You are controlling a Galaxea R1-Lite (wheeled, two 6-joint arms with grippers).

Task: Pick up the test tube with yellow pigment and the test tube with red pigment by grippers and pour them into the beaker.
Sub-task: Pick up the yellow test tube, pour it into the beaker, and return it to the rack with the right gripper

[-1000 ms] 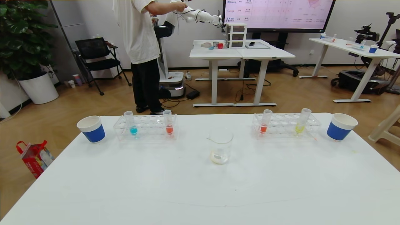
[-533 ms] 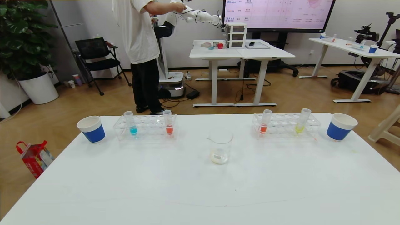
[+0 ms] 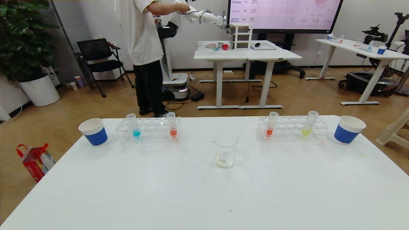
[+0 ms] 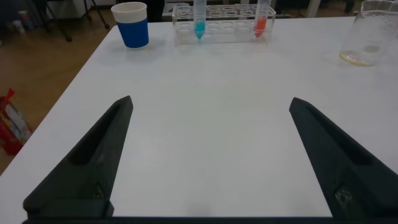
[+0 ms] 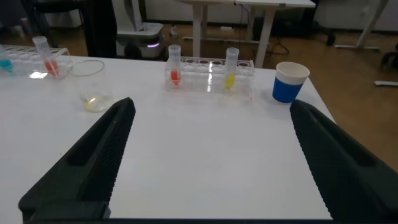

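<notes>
The test tube with yellow pigment (image 3: 309, 124) stands upright in the clear rack on the right (image 3: 292, 129), toward that rack's right end, with a test tube with red pigment (image 3: 271, 125) at its left end; another red tube (image 3: 172, 125) and a blue-liquid tube (image 3: 134, 126) stand in the left rack (image 3: 149, 129). The beaker (image 3: 225, 153) sits between the racks, nearer the robot, with a pale residue at its bottom. These tubes look light, thin-walled and smooth, so they would likely slip or tilt under a loose pinch; the clear upper part, just below the wide rim and above the liquid, seems the best place to hold. The left gripper (image 4: 208, 149) hovers low over the near table and the right gripper is rising higher above it, both with fingers spread wide, holding nothing. The white table (image 3: 204, 198) is smooth and matte, with a blue-and-white paper cup at the far left (image 3: 93, 131) and another at the far right (image 3: 349, 129). Beyond lie a wood floor, desks, a wall screen and a standing person (image 3: 145, 54).
</notes>
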